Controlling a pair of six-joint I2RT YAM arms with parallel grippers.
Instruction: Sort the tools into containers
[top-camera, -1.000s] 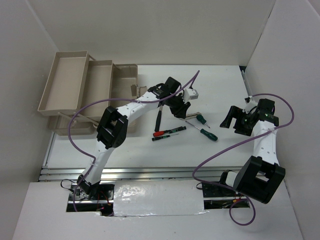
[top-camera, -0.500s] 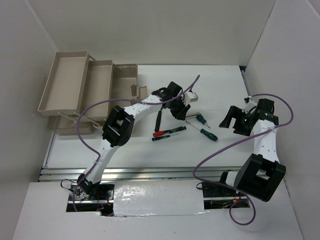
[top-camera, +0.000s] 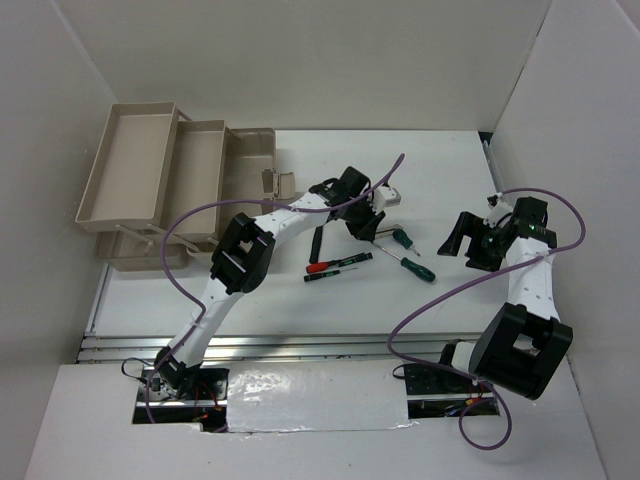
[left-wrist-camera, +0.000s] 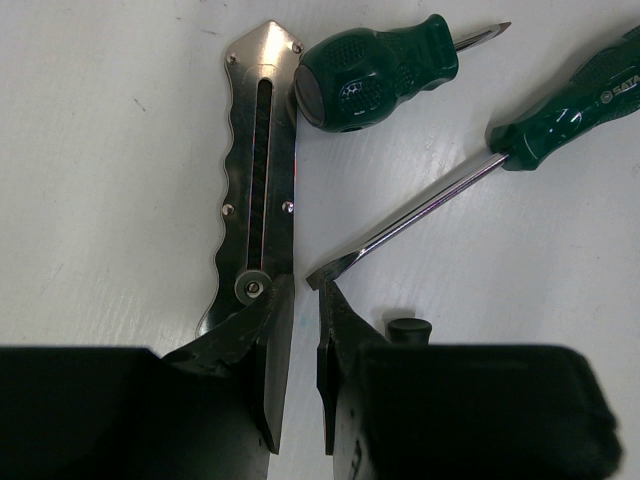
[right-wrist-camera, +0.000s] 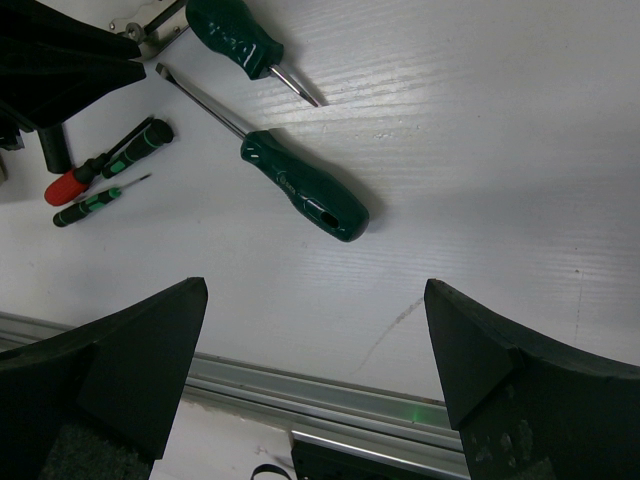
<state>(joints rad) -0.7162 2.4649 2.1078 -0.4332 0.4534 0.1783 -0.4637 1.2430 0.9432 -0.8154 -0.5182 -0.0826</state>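
A silver metal tool (left-wrist-camera: 258, 170) lies on the white table. My left gripper (left-wrist-camera: 305, 290) is low over its near end, jaws narrowed to a slim gap with bare table between them. The left finger (left-wrist-camera: 262, 345) overlaps the tool's end; the right finger touches the blade tip of a long green screwdriver (left-wrist-camera: 580, 100). A stubby green screwdriver (left-wrist-camera: 375, 68) lies against the tool's far end. My right gripper (right-wrist-camera: 315, 290) hangs wide open and empty, the long green screwdriver (right-wrist-camera: 305, 190) beyond it. The beige toolbox trays (top-camera: 130, 165) stand open at the far left.
A red-and-black screwdriver (top-camera: 335, 264), a thin green-black one (top-camera: 325, 275) and a black-handled tool (top-camera: 316, 240) lie mid-table by the left arm. Purple cables loop off both arms. A metal rail (top-camera: 300, 345) runs along the near table edge. White walls enclose the sides.
My left arm has reached a little further right over the tools and its jaws have narrowed. The right arm has not moved.
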